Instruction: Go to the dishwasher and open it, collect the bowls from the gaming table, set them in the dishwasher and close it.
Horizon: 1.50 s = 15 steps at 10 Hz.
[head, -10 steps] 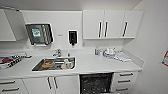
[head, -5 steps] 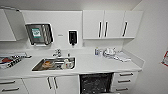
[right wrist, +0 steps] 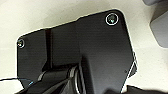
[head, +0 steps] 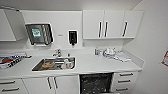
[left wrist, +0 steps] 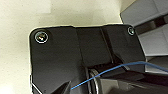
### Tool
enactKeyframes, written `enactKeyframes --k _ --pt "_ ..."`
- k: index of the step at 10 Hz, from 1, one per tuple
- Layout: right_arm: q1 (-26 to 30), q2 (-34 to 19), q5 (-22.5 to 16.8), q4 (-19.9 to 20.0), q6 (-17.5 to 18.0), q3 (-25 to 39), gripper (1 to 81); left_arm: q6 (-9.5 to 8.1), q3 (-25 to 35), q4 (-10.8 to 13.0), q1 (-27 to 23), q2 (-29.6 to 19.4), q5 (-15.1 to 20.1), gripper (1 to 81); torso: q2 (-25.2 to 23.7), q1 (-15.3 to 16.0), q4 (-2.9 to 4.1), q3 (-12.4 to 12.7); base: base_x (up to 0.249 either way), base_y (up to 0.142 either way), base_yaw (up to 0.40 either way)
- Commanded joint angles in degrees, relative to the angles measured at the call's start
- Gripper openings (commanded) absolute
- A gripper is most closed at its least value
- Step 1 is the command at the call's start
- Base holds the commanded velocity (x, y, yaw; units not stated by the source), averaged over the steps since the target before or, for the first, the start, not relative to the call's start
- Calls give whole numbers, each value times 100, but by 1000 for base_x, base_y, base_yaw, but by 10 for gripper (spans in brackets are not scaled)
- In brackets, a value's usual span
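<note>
Dishwasher (head: 96, 83) faces the camera, dark interior exposed.

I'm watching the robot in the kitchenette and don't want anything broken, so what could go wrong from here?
The dishwasher under the counter shows a dark open cavity; if its door is down in front, the base might bump it while driving. Dishes sit in the sink and crockery stands on the counter just above the opening, so an arm swinging high could knock them.
</note>
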Motion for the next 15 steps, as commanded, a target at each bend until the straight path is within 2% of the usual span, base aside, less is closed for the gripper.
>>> enactKeyframes --k 1,11,15 --pt "293 0 -290 -96 -18 -24 811 -28 20 -41 -254 23 307 811 0 0 0 0 0 0 0" --pt "285 0 -273 -104 -35 12 811 -28 11 -41 -254 -29 280 811 0 -2 0 0 0 0 -8" --pt "267 18 -255 -96 -35 20 811 -20 11 -24 -271 -73 262 811 0 -2 0 0 0 0 117"
